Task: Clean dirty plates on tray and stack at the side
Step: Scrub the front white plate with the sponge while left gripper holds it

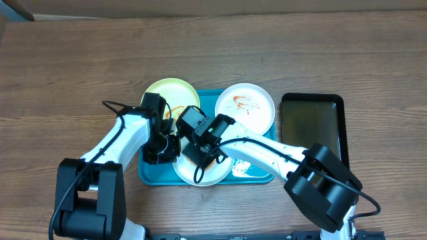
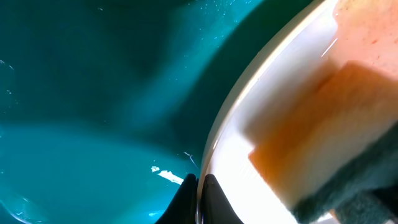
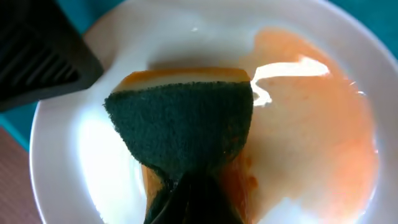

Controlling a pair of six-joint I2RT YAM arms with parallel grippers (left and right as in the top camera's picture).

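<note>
Left wrist view: the left gripper (image 2: 199,198) is pinched shut on the rim of the white plate (image 2: 273,68), which sits on the tray (image 2: 93,124). Further right, the right gripper (image 3: 186,200) clamps a sponge (image 3: 180,118) (green side toward its camera) against that plate. The best approach is to brace the rim firmly and press the sponge flat across the orange smear (image 3: 317,137) beyond the fingers.

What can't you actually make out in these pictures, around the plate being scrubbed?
- Overhead: the left arm and right arm cover most of the front white plate, so leftover sauce there is unseen.
- Overhead: the left arm also hides part of the yellow-green plate.
- Left wrist: close and blurred; only the tips of the left hand show, at the bottom edge.
- Right wrist: the sponge covers the plate's middle.
</note>
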